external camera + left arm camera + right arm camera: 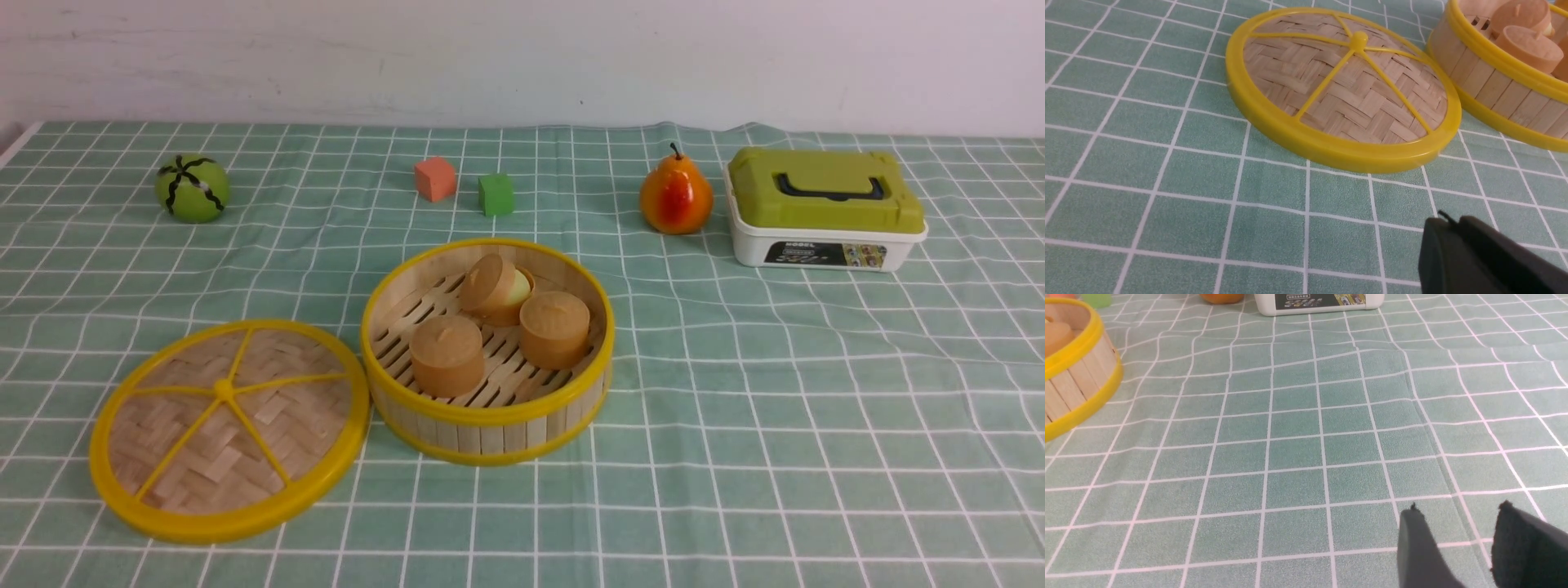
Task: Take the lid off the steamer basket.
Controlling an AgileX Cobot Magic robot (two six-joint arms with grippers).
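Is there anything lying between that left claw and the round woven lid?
Nothing visible. In the left wrist view only bare checked cloth separates the left gripper from the lid. The lid is already off, lying flat beside the basket, which stands beyond it, not between.

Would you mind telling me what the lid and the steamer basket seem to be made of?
The lid looks like woven bamboo strips, matt, in a herringbone weave, framed by a glossy yellow rim and spokes, probably plastic. The steamer basket has a wall of pale upright slats with visible grain, likely bamboo or wood, unvarnished by the look, between smooth yellow rims that also look plastic.
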